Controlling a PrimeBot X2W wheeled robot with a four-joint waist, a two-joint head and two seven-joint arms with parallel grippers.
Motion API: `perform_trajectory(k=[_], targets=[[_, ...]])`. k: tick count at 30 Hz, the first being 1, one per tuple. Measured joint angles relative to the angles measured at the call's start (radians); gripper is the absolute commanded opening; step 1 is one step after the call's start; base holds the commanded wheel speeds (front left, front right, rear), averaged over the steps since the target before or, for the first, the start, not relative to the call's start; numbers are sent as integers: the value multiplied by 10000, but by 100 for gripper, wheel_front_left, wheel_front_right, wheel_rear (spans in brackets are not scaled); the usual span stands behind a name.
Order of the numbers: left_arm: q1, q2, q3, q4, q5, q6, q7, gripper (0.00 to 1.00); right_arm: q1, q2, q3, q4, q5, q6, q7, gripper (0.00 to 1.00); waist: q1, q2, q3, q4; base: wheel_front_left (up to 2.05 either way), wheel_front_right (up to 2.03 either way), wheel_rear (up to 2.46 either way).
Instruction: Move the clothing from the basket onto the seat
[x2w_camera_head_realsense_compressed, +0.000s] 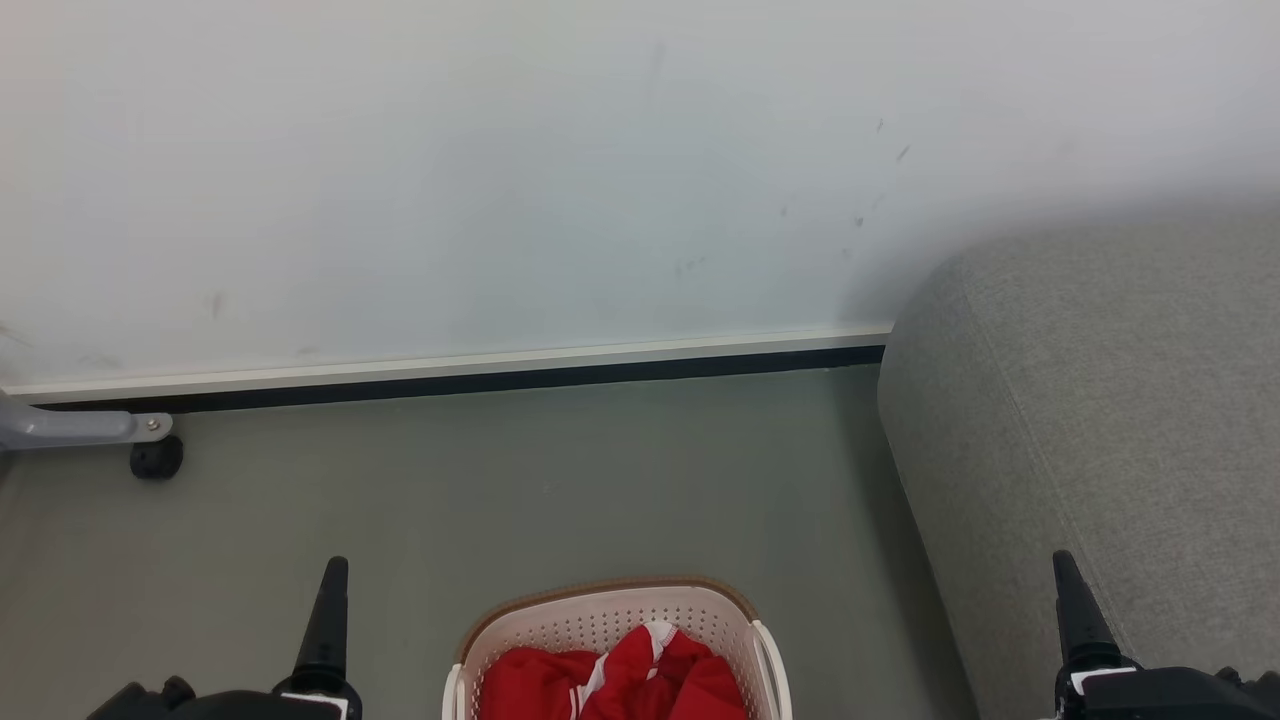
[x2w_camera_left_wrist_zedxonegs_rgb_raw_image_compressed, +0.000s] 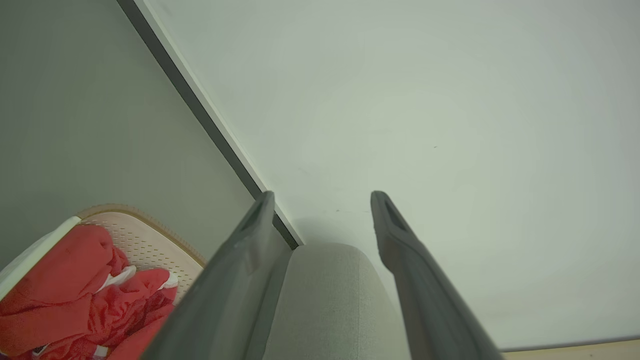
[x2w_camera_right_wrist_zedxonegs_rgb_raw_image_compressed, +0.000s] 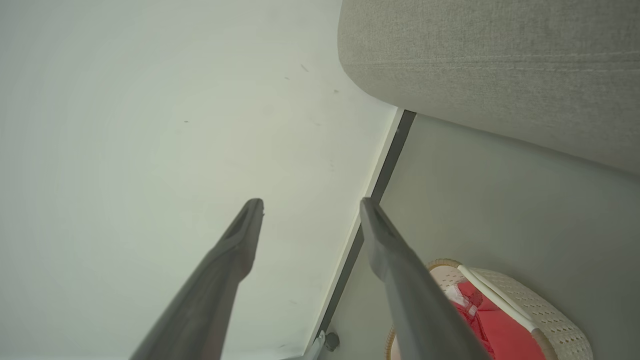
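Note:
The cream basket (x2w_camera_head_realsense_compressed: 600, 607) with its brown rim stands on the floor at the bottom middle of the head view. Red clothing (x2w_camera_head_realsense_compressed: 620, 680) with white trim lies bunched inside it. The grey seat (x2w_camera_head_realsense_compressed: 1100, 420) rises to the basket's right. My left gripper (x2w_camera_left_wrist_zedxonegs_rgb_raw_image_compressed: 322, 195) hovers left of the basket, open and holding nothing. On the other side, my right gripper (x2w_camera_right_wrist_zedxonegs_rgb_raw_image_compressed: 310, 202) hangs in front of the seat, also open and bare. The left wrist view has the clothing (x2w_camera_left_wrist_zedxonegs_rgb_raw_image_compressed: 75, 290) at its lower left; the right wrist view has the basket (x2w_camera_right_wrist_zedxonegs_rgb_raw_image_compressed: 545, 315) at its lower right.
A pale wall with a white and black baseboard (x2w_camera_head_realsense_compressed: 450, 372) runs behind the basket. At the far left, a grey metal leg ends in a black caster (x2w_camera_head_realsense_compressed: 155, 458). Grey-green floor (x2w_camera_head_realsense_compressed: 550, 480) lies between the basket and the wall.

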Motion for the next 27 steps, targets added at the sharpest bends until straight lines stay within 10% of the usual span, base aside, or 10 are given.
perform_trajectory(k=[27], targets=[[301, 738, -1126, -608, 5177, 828, -1001, 100, 168, -543, 1680, -514, -4775, -711, -1024, 100, 0, -1, -182, -141, 0, 0, 0]])
